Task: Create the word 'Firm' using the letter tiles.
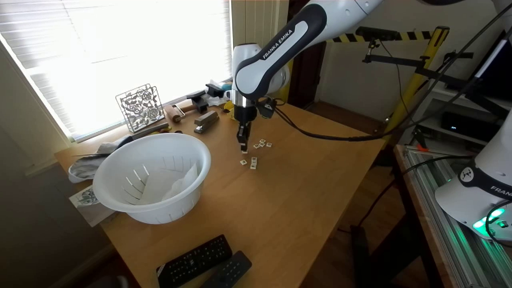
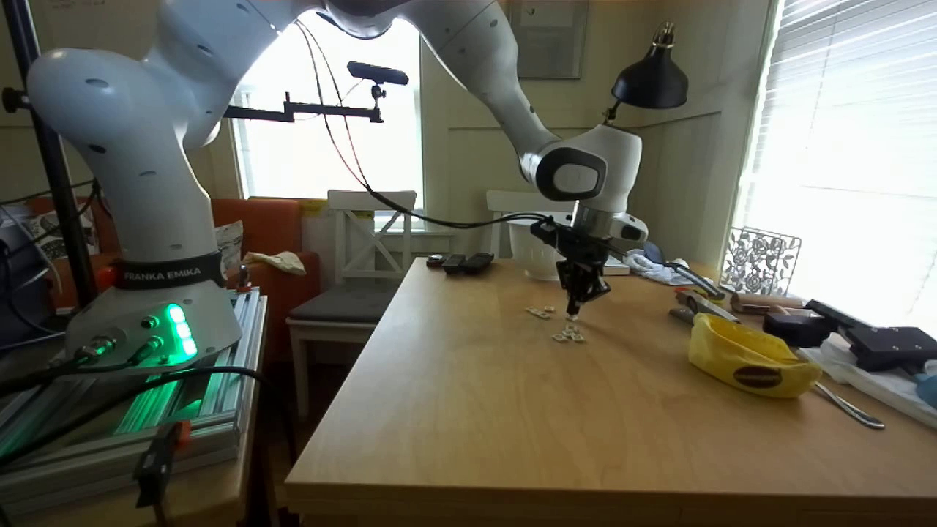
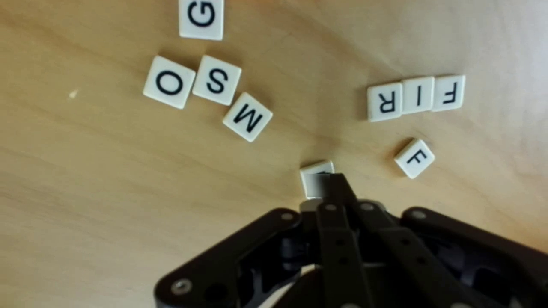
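Whitish letter tiles lie on the wooden table. In the wrist view, an R tile [image 3: 385,102], an I tile [image 3: 418,95] and an F tile [image 3: 449,93] touch in a row, which also shows in both exterior views [image 1: 253,163] [image 2: 538,312]. A loose F tile [image 3: 414,158] lies beside the row. An M tile [image 3: 247,116], S tile [image 3: 217,80], O tile [image 3: 169,81] and G tile [image 3: 201,19] lie apart from it. My gripper [image 3: 338,184] is shut, fingertips together, over a tile [image 3: 312,177] whose letter is mostly hidden. It points down in both exterior views [image 1: 243,145] [image 2: 574,309].
A white bowl [image 1: 168,212] and black remotes [image 1: 196,262] stand on the same table [image 1: 280,192]. A stapler [image 1: 206,121] and a metal rose-pattern holder [image 1: 140,108] are near the window. A yellow pouch [image 2: 754,359] lies along the window side.
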Robot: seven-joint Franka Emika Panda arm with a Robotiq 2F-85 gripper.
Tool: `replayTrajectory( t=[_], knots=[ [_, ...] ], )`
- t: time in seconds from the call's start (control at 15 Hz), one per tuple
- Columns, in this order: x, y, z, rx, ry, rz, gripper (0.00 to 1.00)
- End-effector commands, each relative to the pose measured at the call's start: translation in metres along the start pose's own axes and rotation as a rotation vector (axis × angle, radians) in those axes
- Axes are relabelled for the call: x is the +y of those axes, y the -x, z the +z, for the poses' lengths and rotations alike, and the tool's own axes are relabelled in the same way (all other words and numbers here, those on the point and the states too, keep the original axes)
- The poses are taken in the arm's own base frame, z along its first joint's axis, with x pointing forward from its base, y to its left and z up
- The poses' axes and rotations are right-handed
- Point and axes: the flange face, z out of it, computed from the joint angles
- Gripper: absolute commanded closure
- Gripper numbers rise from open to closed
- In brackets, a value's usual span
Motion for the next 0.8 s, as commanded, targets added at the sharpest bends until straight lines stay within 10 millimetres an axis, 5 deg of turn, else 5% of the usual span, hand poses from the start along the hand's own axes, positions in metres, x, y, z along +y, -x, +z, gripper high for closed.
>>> replayTrajectory(
  t=[0.0,0.33,0.73],
  knots=[
    [-0.001,-0.001,-0.017,0.014,0.018,0.019,1.00],
    [-0.001,0.004,-0.033,0.031,0.027,0.054,1.00],
    [0.014,0.018,-0.028,0.007,0.027,0.183,1.00]
  ],
)
